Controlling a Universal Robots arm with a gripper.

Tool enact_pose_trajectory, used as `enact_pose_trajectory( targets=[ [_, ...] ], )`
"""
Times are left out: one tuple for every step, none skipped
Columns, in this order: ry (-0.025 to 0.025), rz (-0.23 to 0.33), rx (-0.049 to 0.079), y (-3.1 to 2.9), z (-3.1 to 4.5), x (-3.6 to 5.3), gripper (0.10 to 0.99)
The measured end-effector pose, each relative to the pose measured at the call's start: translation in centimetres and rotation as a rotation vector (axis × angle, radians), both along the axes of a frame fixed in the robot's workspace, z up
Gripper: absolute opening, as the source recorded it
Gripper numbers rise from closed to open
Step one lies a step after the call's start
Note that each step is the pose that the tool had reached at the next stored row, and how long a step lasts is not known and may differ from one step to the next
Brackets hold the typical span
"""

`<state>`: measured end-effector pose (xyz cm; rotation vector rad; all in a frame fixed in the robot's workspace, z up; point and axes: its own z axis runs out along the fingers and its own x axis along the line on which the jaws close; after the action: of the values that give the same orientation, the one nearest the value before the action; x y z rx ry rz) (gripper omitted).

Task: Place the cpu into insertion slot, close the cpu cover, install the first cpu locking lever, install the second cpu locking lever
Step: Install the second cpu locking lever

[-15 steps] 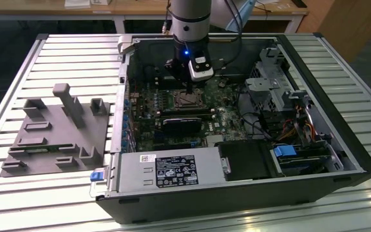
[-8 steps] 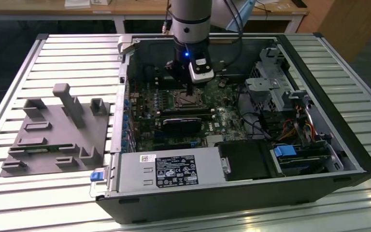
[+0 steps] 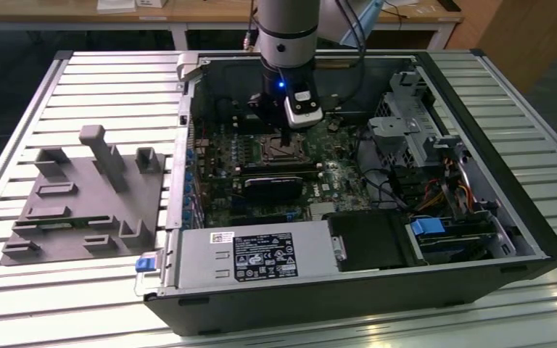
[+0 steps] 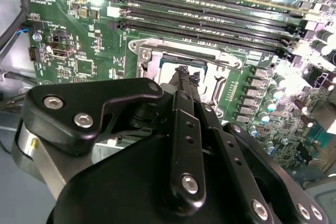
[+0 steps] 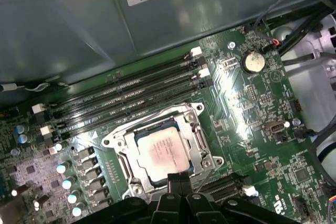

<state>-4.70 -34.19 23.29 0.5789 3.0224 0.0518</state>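
Note:
The cpu (image 5: 161,151), a dull silver-tan square chip, lies in the insertion slot (image 3: 281,148) on the green motherboard inside the open computer case. The cpu cover (image 5: 201,142), a thin silver frame, lies flat around the chip, which shows through its window. In both wrist views my gripper (image 5: 178,178) hangs just above the socket's edge with its black fingers pressed together and nothing visible between them. The second wrist view shows my gripper (image 4: 182,71) over the socket's silver rim (image 4: 181,46). How the locking levers stand I cannot tell.
Long black memory slots (image 5: 126,98) run beside the socket. A black rounded block (image 3: 276,187), the power supply (image 3: 259,254), a drive cage (image 3: 414,123) and loose cables (image 3: 394,188) crowd the case. A grey fixture (image 3: 85,196) sits on the slatted table at the exterior view's left.

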Motion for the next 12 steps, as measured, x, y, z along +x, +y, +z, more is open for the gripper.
enact_pose_trajectory(
  targets=[
    [0.0001, 0.0, 0.0, 0.0, 0.04, 0.0, 0.102],
    [0.0, 0.0, 0.0, 0.0, 0.12, 0.0, 0.102],
    [0.0, 0.0, 0.0, 0.0, 0.24, 0.0, 0.102],
    [0.0, 0.0, 0.0, -0.01, 0.3, 0.0, 0.102],
    [-0.0001, 0.0, 0.0, -0.02, 0.36, 0.01, 0.102],
    [-0.0001, 0.0, 0.0, -0.07, 0.4, 0.01, 0.102],
    [-0.0002, 0.0, 0.0, -0.13, 0.44, 0.01, 0.102],
    [-0.0001, 0.0, 0.0, -0.22, 0.46, 0.01, 0.102],
    [-0.0001, 0.0, 0.0, -0.32, 0.47, 0.01, 0.102],
    [-0.0001, 0.0, 0.0, -0.44, 0.48, 0.02, 0.102],
    [0.0, 0.0, 0.0, -0.58, 0.48, 0.02, 0.102],
    [-0.0001, 0.0, 0.0, -0.71, 0.48, 0.03, 0.102]
  ],
)
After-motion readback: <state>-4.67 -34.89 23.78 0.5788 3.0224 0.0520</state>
